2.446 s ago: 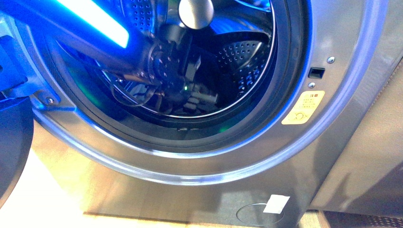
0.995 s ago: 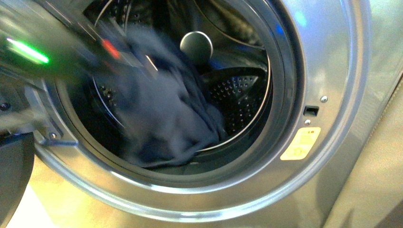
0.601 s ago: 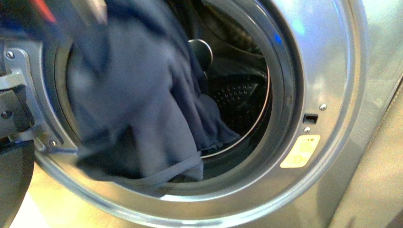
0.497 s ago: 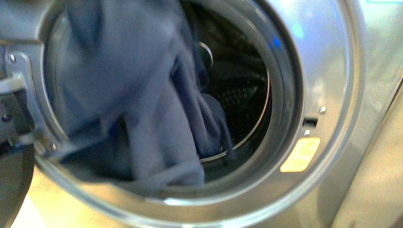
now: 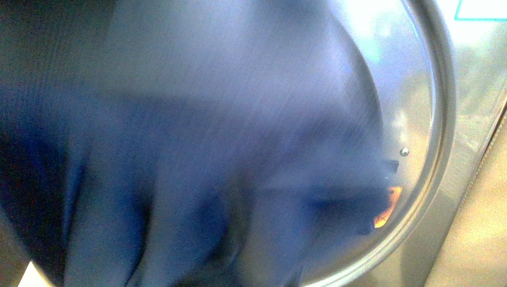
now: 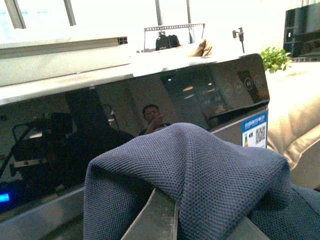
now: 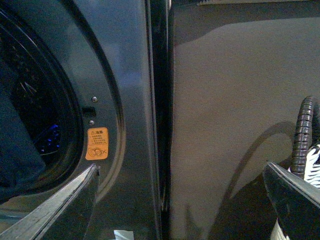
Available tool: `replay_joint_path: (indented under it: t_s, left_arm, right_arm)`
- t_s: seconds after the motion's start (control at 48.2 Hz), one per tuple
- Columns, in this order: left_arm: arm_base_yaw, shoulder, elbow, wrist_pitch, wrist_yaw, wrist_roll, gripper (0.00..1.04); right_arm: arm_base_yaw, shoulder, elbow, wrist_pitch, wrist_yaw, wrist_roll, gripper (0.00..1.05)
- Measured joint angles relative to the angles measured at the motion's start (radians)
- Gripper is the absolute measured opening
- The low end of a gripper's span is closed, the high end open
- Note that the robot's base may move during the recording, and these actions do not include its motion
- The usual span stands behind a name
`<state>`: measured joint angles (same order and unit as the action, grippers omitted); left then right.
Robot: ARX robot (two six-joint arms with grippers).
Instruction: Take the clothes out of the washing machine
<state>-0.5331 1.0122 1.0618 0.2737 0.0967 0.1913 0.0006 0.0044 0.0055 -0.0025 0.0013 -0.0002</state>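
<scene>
A dark blue garment (image 5: 197, 149) hangs blurred right before the front camera and hides most of the washing machine's porthole. The washing machine (image 5: 439, 119) shows only its grey ring and part of the orange sticker (image 5: 387, 209). In the left wrist view the knit garment (image 6: 200, 185) drapes over my left gripper (image 6: 175, 220), which is shut on it, level with the machine's glossy black control panel (image 6: 150, 105). My right gripper (image 7: 182, 200) is open with nothing between its fingers (image 7: 60, 205), beside the machine's front (image 7: 125, 100) near its sticker (image 7: 97, 143). Dark cloth (image 7: 17, 150) shows in the porthole.
A flat grey panel (image 7: 235, 100) stands right next to the machine, with a dark gap between them. A beige cushioned seat (image 6: 300, 120) and a green plant (image 6: 275, 57) lie beyond the machine's top.
The garment has come out of the drum and up toward the front camera, from hanging in the porthole to covering nearly the whole view. The left arm has left that view.
</scene>
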Motion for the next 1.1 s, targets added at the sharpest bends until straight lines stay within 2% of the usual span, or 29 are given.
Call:
replay_joint_path:
  t_s: [0.539,1.098]
  left_arm:
    - [-0.273,0.286,0.428,-0.098,-0.072,0.042,0.05]
    - [-0.294,0.515,0.843,-0.288,-0.079,0.032,0.05]
  right_arm:
    - [0.000,0.000,0.000,0.000,0.000,0.000,0.97]
    - [0.000,0.000,0.000,0.000,0.000,0.000,0.97]
